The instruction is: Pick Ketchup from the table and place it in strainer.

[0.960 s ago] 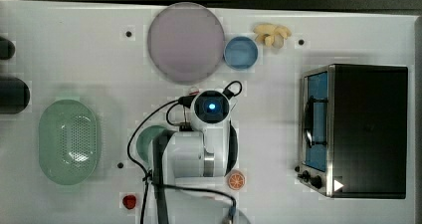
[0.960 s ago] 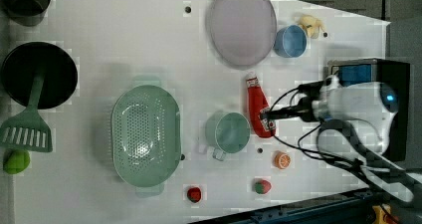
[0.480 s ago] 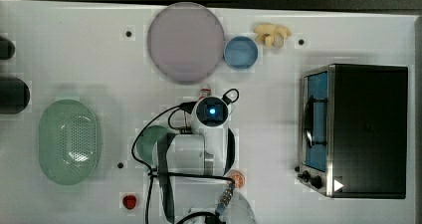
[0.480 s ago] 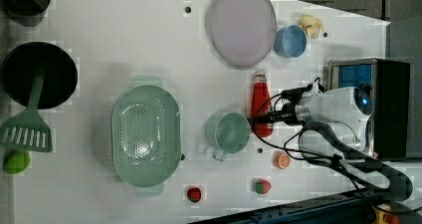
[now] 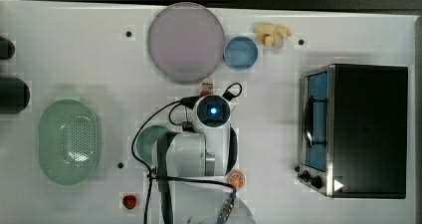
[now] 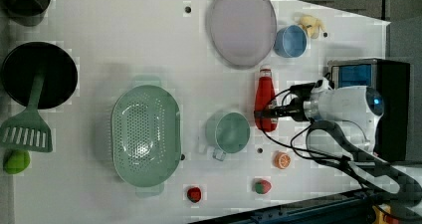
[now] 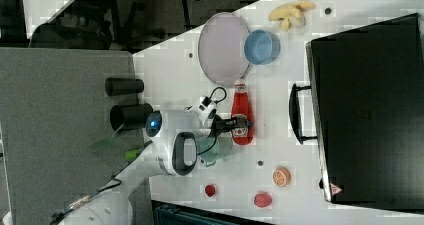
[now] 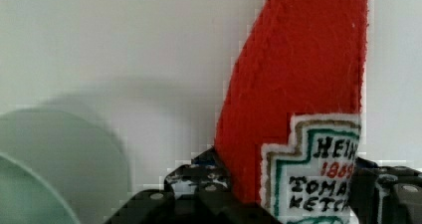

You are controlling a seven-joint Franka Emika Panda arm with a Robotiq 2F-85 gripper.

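In the top view the arm's white body is covering nearly all of the ketchup bottle (image 5: 206, 90), leaving just a red-and-white tip peeking out at the arm's twelve o'clock. The green cup (image 5: 147, 143) is half hidden under the arm there too. In the wrist view the bottle's cap is running out of the picture, and its label is cut off at the edge.

The ketchup bottle (image 6: 264, 98) is lying flat on the white surface (image 6: 124, 40) in the left view, a red teardrop shape with a white cap, fuzzy like felt in the wrist view (image 8: 303, 74), with a stitched white label. The pincer (image 8: 286, 196) is sitting astride the bottle's wide lower part, one dark finger (image 8: 199, 191) on each side; the fingers are already pressing the bottle.

The strainer (image 6: 145, 134), a pale mint oval basket with a dotted bottom and wide rim, is resting well apart from the bottle, at its nine o'clock in the left view, with the green cup (image 6: 228, 132) standing between them. A round lilac plate (image 6: 242, 25) is lying at the bottle's twelve o'clock, a blue bowl (image 6: 290, 41) just beside it. An orange slice (image 6: 281, 160) and a strawberry (image 6: 194, 194) are lying toward six o'clock. A black toaster oven (image 5: 366, 129) is standing at three o'clock in the top view.
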